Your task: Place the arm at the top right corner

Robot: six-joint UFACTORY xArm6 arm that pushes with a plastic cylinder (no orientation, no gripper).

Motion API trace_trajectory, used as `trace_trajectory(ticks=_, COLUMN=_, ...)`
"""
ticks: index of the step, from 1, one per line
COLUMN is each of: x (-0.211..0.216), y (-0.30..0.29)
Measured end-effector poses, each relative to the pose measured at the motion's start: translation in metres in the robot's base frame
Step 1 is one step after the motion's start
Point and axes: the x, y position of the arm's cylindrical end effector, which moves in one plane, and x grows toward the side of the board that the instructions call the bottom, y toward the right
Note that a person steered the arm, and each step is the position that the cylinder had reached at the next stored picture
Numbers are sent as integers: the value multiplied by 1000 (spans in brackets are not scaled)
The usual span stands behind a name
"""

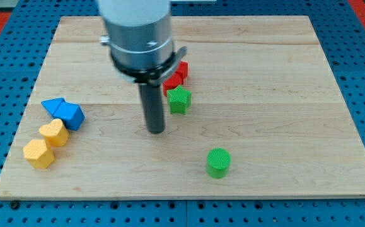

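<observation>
You've barely begun: my tip [156,131] sits just left of the green star block [179,99], well short of the bench's [283,75] top-right corner. No fingers exist here.

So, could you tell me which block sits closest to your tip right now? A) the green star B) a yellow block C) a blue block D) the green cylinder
A: my tip rests just to the view's left of the green star; the other blocks lie farther off.
</observation>
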Motion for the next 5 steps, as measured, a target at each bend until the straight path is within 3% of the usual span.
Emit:
trace_trajectory(ticks=2, x=-42, y=71)
trace_trajectory(ticks=3, x=10, y=100)
trace_trajectory(ticks=4, x=92, y=176)
trace_trajectory(ticks=5, x=120, y=98)
